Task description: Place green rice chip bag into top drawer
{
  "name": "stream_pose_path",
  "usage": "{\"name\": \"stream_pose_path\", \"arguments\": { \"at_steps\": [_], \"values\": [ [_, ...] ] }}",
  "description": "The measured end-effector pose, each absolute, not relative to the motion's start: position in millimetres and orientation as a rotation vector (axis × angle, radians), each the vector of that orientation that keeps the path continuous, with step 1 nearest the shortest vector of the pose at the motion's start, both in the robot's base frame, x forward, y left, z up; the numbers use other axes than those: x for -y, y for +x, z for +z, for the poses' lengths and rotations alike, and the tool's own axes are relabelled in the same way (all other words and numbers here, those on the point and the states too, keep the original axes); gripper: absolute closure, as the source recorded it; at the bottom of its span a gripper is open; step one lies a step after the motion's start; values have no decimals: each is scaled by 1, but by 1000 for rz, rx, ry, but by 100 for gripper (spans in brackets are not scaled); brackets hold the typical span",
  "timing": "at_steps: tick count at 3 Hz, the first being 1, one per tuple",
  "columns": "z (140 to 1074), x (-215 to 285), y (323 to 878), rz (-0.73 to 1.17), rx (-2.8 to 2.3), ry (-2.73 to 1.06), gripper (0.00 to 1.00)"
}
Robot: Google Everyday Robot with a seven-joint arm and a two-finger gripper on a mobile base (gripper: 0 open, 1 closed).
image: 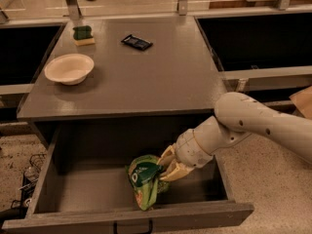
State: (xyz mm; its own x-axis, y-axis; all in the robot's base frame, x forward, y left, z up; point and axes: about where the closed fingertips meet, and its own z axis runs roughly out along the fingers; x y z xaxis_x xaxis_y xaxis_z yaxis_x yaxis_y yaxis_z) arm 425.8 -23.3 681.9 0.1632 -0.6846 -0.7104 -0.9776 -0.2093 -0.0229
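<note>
Claw: inside drawer, clamped on right side of bag
Bag: upright, low in drawer near its front; side grip likely eases release
Drawer: pulled open, giving arm room
Worktop: bowl, sponge, wrapper, apart from task

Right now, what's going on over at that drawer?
The robot's arm reaches down into the open top drawer, and its tool grips the green rice chip bag by its right side. The bag is inside the drawer, near the front panel, and has not yet been released. On the counter above sit a white bowl, a sponge and a black wrapper, all away from the arm.
</note>
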Motion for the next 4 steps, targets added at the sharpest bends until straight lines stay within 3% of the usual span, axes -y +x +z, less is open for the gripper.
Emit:
{"name": "stream_pose_path", "arguments": {
  "at_steps": [2,3,4],
  "values": [
    [667,21,427,846,-1568,-1958,100],
    [667,21,427,846,-1568,-1958,84],
    [667,21,427,846,-1568,-1958,60]
  ]
}}
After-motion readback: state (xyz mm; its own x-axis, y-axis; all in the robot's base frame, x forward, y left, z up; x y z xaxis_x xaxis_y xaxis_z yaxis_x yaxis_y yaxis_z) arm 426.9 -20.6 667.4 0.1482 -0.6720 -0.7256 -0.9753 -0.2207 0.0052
